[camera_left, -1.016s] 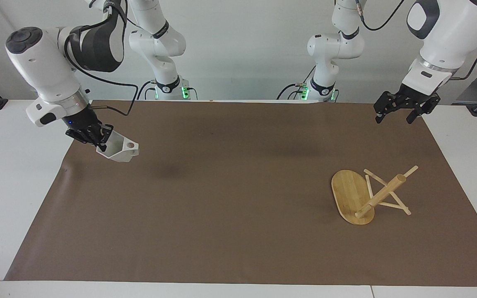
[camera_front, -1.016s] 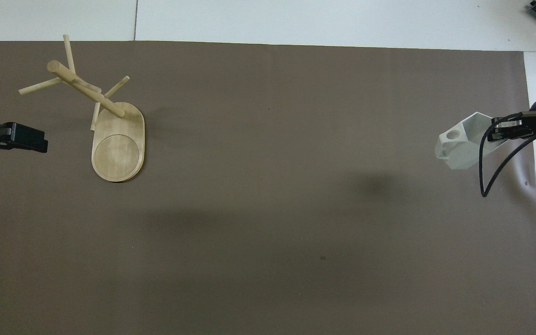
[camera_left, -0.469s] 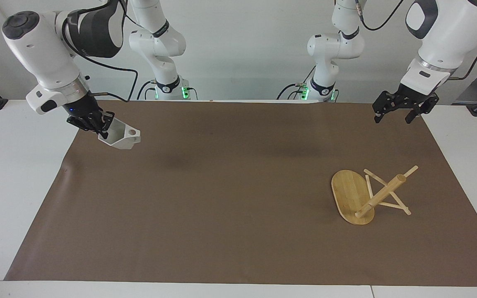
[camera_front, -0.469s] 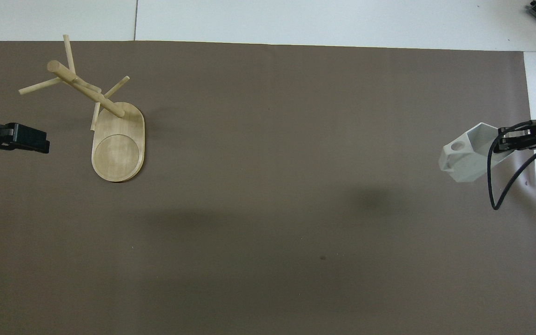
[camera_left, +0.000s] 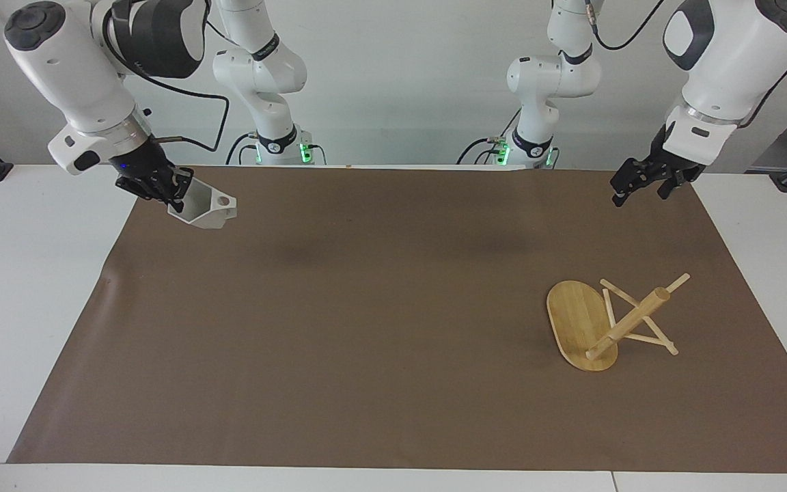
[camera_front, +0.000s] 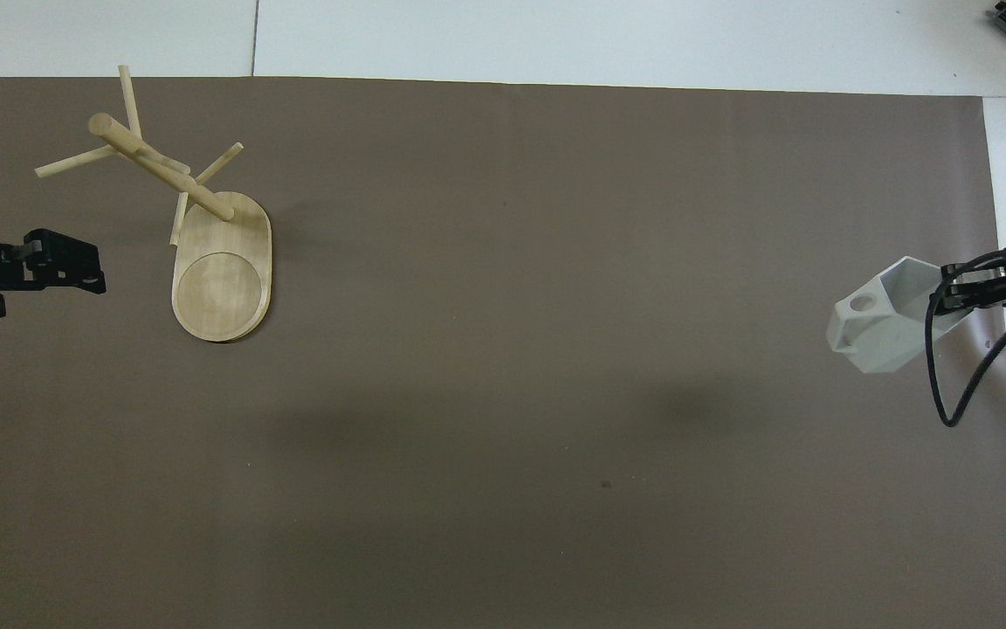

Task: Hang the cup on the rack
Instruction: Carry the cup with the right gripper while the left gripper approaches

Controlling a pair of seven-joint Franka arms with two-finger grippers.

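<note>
You're carrying the small white faceted cup point(camera_left: 203, 209) w/ the right gripper point(camera_left: 173, 198), fingers clamped on its rim wall, so the blocky handle w/ the round hole is sticking out free toward the table's middle. That's prob. the point of the grip: the hole is staying clear for a peg. The cup is hanging in the air over the right arm's end of the brown mat point(camera_left: 380, 328), tilted, mouth facing up and sideways.

The light bamboo mug rack point(camera_left: 605, 321) is sitting at the left arm's end, well apart from the cup, oval base flat on the mat, post and thin pegs rising from it. Your left gripper point(camera_left: 646, 188) is waiting w/ fingers spread, holding nothing, over the mat edge near the rack; it looks placed to steady the base if needed.

Surface: the brown mat is covering most of a white tabletop point(camera_left: 18, 287), slightly wrinkled by the right arm's end. Room: plain pale wall, two arm bases w/ green lights glowing.
</note>
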